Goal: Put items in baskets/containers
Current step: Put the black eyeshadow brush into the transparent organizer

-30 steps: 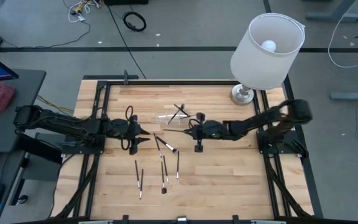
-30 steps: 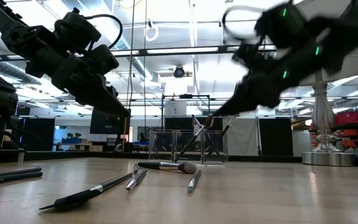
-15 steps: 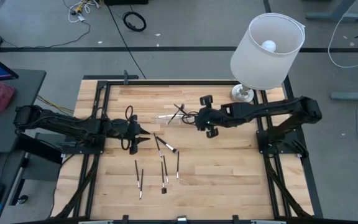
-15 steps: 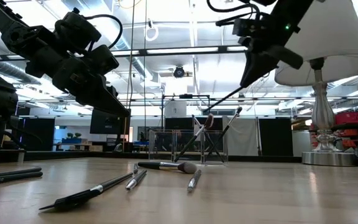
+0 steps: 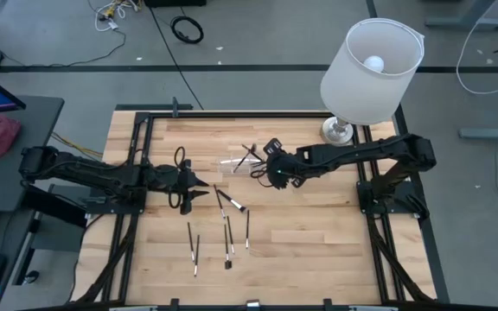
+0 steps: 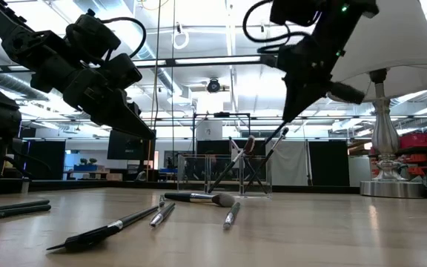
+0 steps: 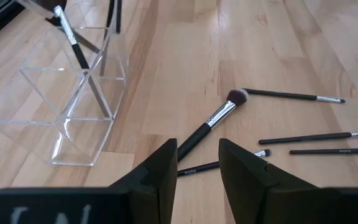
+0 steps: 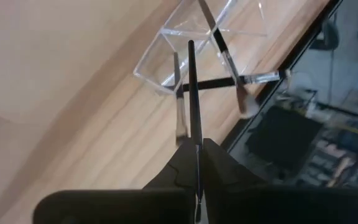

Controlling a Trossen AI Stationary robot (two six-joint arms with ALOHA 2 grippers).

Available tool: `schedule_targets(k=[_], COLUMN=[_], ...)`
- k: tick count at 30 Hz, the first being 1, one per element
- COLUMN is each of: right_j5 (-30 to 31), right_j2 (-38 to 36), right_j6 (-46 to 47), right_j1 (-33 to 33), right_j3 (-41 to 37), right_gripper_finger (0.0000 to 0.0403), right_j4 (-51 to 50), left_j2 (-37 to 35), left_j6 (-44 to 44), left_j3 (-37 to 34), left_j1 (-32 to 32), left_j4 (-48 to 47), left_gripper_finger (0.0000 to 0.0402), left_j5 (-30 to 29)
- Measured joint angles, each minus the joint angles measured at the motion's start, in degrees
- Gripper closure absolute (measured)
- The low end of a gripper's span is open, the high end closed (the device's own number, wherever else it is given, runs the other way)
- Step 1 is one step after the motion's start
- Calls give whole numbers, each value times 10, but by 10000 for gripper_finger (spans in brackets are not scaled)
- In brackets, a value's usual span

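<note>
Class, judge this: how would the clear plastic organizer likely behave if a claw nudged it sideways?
The clear organizer looks thin-walled and mostly hollow, so it is probably light and would slide on the smooth wooden table. The brushes leaning out above its rim may shift or tip it slightly. Its wide, flat base probably resists toppling.

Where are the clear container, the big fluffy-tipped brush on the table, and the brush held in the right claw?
clear container (image 7: pixel 73 118): left wrist view, on its front wall.
fluffy-tipped brush (image 7: pixel 219 114): left wrist view, on its silver ferrule.
held brush (image 8: pixel 192 93): right wrist view, on its dark handle.
</note>
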Motion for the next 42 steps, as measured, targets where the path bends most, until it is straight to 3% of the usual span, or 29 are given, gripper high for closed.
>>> schedule_targets(k=[10, 17, 20, 27, 34, 42], right_j5=[5, 102, 88, -11, -13, -3], right_j2=[14, 13, 13, 20, 66, 97], right_j6=[-67, -120, -127, -208, -212, -210], right_j1=[3, -18, -29, -36, -36, -36], right_j3=[0, 0, 0, 0, 0, 0], right_gripper_finger=[397, 396, 397, 397, 382, 333], right_j4=[68, 60, 57, 68, 106, 205], left_j2=[0, 0, 0, 0, 0, 0], left_j6=[0, 0, 0, 10, 15, 15], left_j3=[0, 0, 0, 0, 0, 0], left_j1=[0, 0, 0, 0, 0, 0], left_j4=[1, 1, 1, 1, 2, 0], left_gripper_finger=[280, 280, 280, 280, 280, 280], left_j5=[0, 0, 0, 0, 0, 0])
